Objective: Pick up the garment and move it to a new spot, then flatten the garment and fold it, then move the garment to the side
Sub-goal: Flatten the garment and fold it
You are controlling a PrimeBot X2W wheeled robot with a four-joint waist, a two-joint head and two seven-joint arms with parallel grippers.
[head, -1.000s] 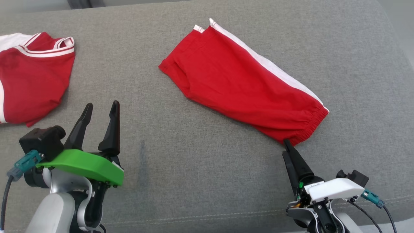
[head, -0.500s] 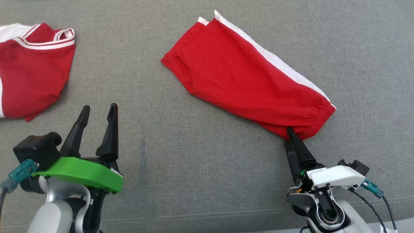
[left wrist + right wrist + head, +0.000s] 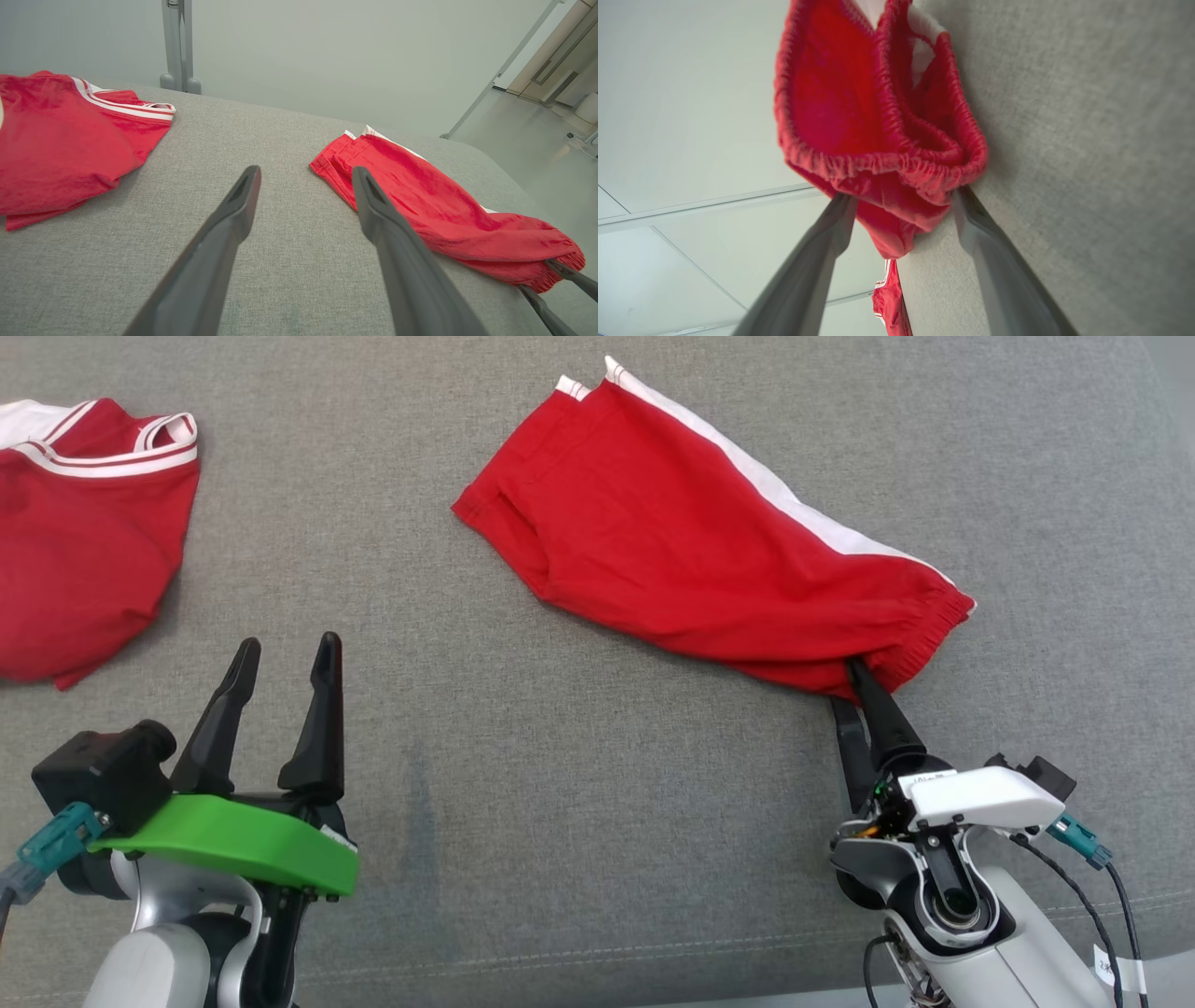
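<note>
Grey upholstered surface [image 3: 597, 784] spans the head view. The red shorts [image 3: 691, 541], with a white side stripe, lie slantwise from upper centre to the right of the frame, elastic waistband lowest. The right gripper [image 3: 845, 683] stands at that waistband, one fingertip tucked under the cloth and hidden. Its jaws are hard to judge here because one finger overlaps the other. The left gripper [image 3: 289, 644], at lower left, has its jaws apart over bare fabric. A second red garment [image 3: 84, 541] at upper left is cut off by the frame edge.

Left wrist view: the left gripper [image 3: 306, 170] is spread and empty. The shorts [image 3: 434, 210] are at right and the second garment [image 3: 60, 144] at left. A metal post [image 3: 177, 46] stands behind against a pale wall.

Right wrist view: the right gripper [image 3: 903, 196] is spread wide, with the bunched waistband of the shorts [image 3: 878, 116] between its fingers and covering both tips.
</note>
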